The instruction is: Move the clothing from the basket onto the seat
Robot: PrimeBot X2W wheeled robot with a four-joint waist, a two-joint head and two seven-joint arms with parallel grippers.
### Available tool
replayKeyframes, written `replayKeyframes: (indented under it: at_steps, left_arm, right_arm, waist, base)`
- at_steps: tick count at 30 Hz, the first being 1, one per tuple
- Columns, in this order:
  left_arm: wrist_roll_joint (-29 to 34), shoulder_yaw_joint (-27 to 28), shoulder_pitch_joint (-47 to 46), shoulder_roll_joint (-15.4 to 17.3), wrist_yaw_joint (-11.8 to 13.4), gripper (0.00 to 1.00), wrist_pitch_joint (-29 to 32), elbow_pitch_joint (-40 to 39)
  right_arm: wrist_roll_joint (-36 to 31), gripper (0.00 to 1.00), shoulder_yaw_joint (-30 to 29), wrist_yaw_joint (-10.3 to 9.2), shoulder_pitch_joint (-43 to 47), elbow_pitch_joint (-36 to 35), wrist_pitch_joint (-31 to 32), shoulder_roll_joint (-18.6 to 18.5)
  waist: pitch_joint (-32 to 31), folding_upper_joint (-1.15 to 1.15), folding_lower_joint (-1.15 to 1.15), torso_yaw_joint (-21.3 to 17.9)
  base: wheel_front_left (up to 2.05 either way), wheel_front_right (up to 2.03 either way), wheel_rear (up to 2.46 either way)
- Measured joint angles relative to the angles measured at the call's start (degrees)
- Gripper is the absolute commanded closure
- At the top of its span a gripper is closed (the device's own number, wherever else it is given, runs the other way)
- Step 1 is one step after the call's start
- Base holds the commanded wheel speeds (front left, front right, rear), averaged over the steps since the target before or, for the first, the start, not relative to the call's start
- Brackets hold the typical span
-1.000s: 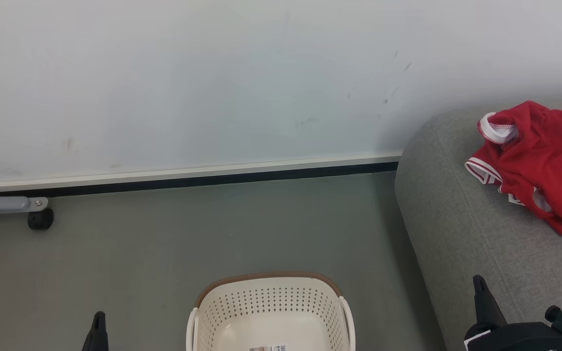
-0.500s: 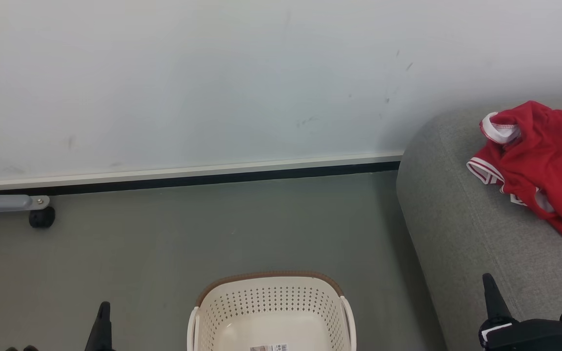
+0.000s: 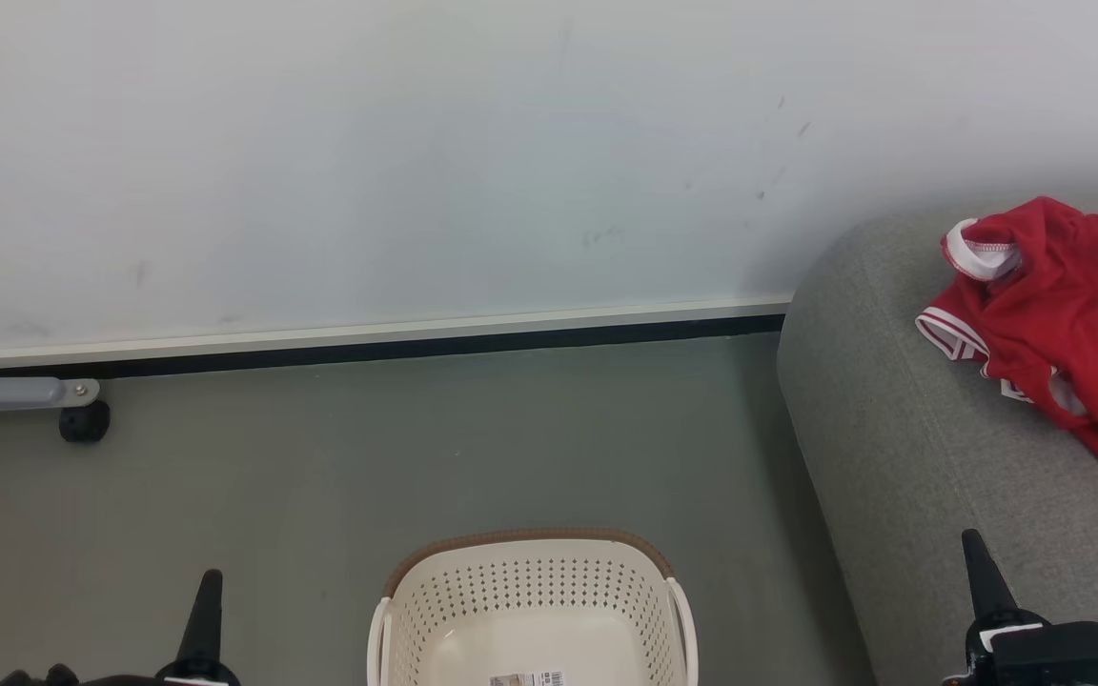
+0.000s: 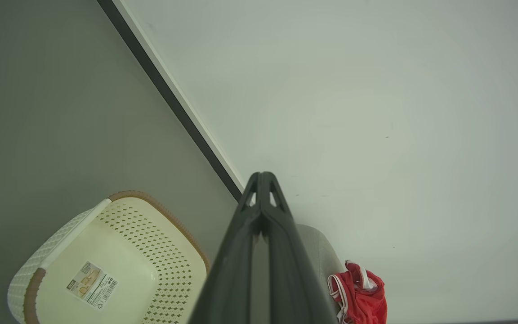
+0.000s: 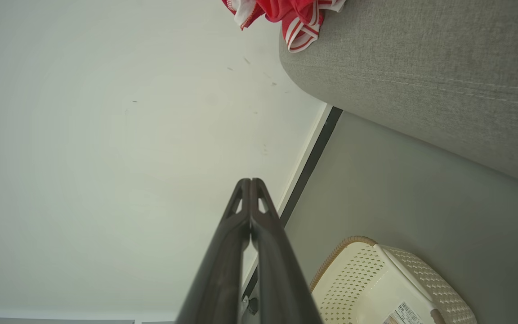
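Left hand [image 3: 211,586], right hand [image 3: 975,548], pinched, pointing forward

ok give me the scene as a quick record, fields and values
clothing: red heap lying on the seat
seat: grey, right of the basket
basket: upright on the floor, no clothing inside, label on its bottom
left gripper: shut, empty, left of the basket
right gripper: shut, empty, by the seat
task state: looks done
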Motion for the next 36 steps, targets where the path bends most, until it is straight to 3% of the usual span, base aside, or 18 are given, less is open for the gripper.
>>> replayKeyframes:
  at_steps: [23, 36]
  left_arm:
    - [-16.5, 2.1, -4.7, -2.0, -3.2, 1.00, 4.7, 3.2]
    - [-17.8, 2.2, -5.6, -2.2, -3.6, 1.00, 5.0, 3.3]
  right_arm:
    - [17.2, 1.00, -6.3, 3.24, -1.5, 1.8, 4.7, 1.8]
    - [17.8, 1.00, -6.6, 3.42, -2.2, 1.9, 4.9, 1.9]
  waist:
    - [0.2, 0.00, 0.00, 0.4]
    - [0.2, 0.00, -0.01, 0.4]
  base:
    - [0.00, 0.00, 0.00]
    - [0.00, 0.00, 0.00]
